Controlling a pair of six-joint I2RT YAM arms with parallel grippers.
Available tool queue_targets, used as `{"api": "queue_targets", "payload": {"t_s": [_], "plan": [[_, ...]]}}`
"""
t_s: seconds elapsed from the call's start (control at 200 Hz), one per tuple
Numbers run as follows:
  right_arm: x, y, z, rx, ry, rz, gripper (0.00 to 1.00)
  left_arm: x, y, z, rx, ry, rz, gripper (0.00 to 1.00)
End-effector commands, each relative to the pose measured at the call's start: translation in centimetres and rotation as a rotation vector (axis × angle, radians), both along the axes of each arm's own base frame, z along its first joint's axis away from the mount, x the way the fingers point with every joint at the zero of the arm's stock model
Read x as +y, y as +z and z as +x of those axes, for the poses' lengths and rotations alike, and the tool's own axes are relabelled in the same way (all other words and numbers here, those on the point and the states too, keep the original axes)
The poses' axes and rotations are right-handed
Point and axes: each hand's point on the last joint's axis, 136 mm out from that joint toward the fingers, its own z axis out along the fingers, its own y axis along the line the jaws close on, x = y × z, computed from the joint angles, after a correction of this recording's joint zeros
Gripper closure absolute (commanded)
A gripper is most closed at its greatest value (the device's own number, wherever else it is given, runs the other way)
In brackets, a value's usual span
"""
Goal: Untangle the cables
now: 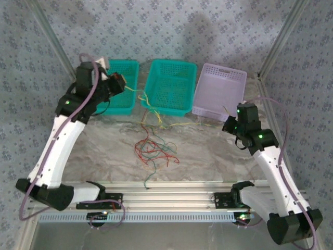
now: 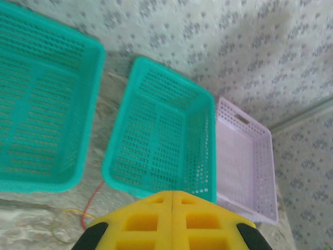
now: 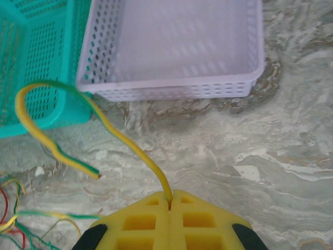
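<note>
The cables (image 1: 153, 148) lie in a loose red, green and yellow tangle on the marble table, in front of the middle teal basket (image 1: 169, 86). My right gripper (image 3: 170, 194) is shut on one yellow-green cable (image 3: 130, 143), which arcs up and left from the pads to a free end. In the top view this gripper (image 1: 229, 124) hangs low in front of the lavender basket (image 1: 218, 88). My left gripper (image 2: 172, 194) is shut on a yellow cable. It is raised over the right side of the left teal basket (image 1: 122, 86), and the yellow cable (image 1: 136, 94) trails from it.
Three baskets stand in a row at the back: left teal (image 2: 41, 104), middle teal (image 2: 161, 135) and lavender (image 2: 244, 156). A red cable (image 2: 91, 200) lies on the table below the baskets. More cable ends (image 3: 15, 219) lie left of the right gripper. Patterned walls enclose the table.
</note>
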Motion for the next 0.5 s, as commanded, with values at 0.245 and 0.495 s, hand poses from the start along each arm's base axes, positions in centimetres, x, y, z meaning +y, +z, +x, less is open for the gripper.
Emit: {"api": "queue_targets", "payload": {"t_s": [0.245, 0.495], "plan": [[-5.3, 0.1, -2.1, -0.021, -0.245, -0.01, 1.0, 8.0, 1.9, -2.5, -0.053, 0.195, 0.099, 1.0], [-7.5, 0.5, -3.5, -0.064, -0.366, -0.016, 1.0, 10.9, 2.6, -3.7, -0.083, 0.294, 0.163, 1.0]]}}
